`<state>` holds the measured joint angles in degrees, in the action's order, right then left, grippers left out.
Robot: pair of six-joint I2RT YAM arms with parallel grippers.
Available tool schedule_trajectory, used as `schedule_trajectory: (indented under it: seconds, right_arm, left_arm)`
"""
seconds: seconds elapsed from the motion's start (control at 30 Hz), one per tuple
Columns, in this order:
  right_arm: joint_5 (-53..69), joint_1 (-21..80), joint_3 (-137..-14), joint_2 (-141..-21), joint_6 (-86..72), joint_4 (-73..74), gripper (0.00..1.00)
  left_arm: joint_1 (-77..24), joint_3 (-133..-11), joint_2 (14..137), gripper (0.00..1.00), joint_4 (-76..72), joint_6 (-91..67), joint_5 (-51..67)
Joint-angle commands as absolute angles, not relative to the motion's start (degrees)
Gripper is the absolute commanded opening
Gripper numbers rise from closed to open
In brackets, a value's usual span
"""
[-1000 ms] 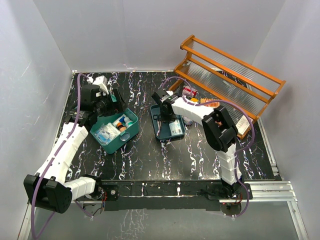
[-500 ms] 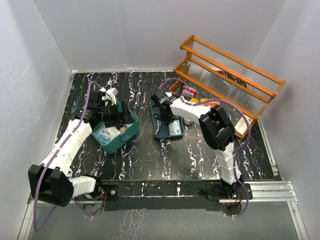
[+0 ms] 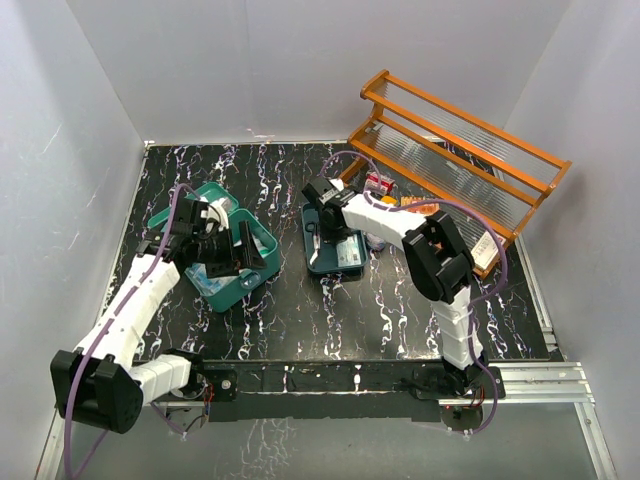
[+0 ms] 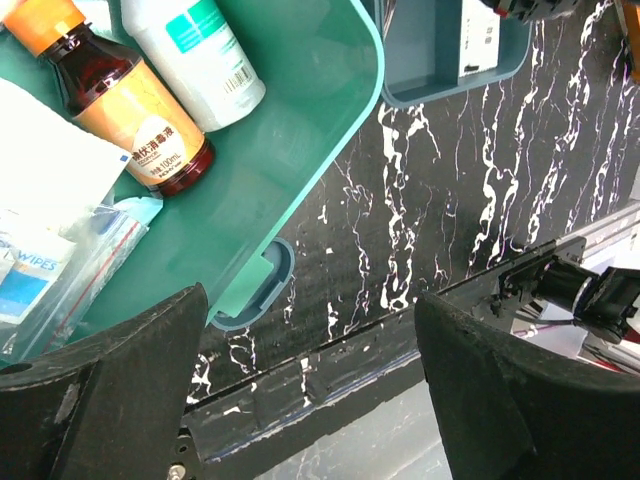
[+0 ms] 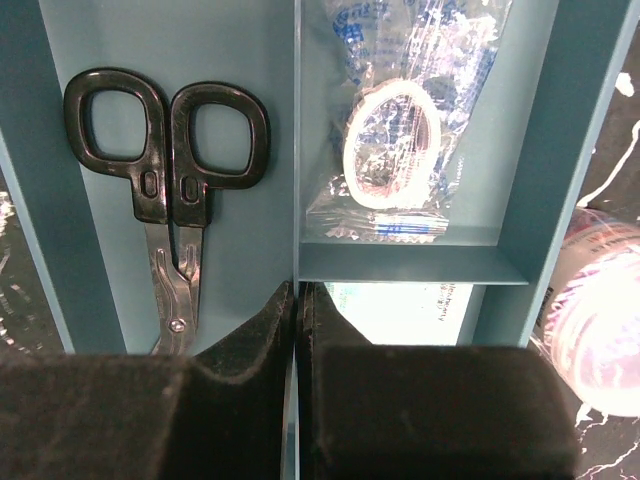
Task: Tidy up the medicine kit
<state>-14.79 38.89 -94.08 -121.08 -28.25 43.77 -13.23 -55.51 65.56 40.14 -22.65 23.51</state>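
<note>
The medicine kit's teal box (image 3: pixel 252 283) sits left of centre with its lid (image 3: pixel 180 197) open behind it. Inside lie a brown bottle with an orange cap (image 4: pixel 120 95), a white bottle (image 4: pixel 195 50) and a wipes packet (image 4: pixel 35 262). My left gripper (image 3: pixel 243 256) (image 4: pixel 310 300) hangs open above the box's near edge and latch (image 4: pixel 262 290), holding nothing. The compartmented insert tray (image 3: pixel 318 258) (image 5: pixel 230 60) lies apart at centre, holding black scissors (image 5: pixel 165 170) and a bagged tape roll (image 5: pixel 400 150). My right gripper (image 3: pixel 324 215) (image 5: pixel 297 290) is shut on the tray's divider wall.
An orange wooden rack (image 3: pixel 460 150) stands at the back right, with small boxes (image 3: pixel 378 182) at its foot. A round white bottle (image 5: pixel 600 320) stands just right of the tray. A metal rail (image 3: pixel 350 375) runs along the table's near edge.
My left arm came forward from the box's back towards its near edge, still open. My right gripper's fingers closed onto the tray's divider.
</note>
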Motion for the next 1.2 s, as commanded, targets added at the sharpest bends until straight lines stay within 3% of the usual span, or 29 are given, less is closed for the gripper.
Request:
schedule_trajectory:
  seconds: [0.0,0.67,1.17]
  right_arm:
    - [-15.2,38.7,-97.7,-113.4,-27.6,42.4,0.00]
    - [-19.6,38.2,-102.1,-105.1,-29.4,49.5,0.00]
    - [-22.8,36.3,-101.7,-101.2,-29.3,51.0,0.00]
  left_arm:
    - [-13.4,-52.3,62.4,0.82,43.6,-26.0,28.1]
    - [-14.0,-51.9,72.8,0.74,19.8,-35.1,38.9]
    - [-17.9,-63.8,87.2,0.67,14.2,-43.1,28.5]
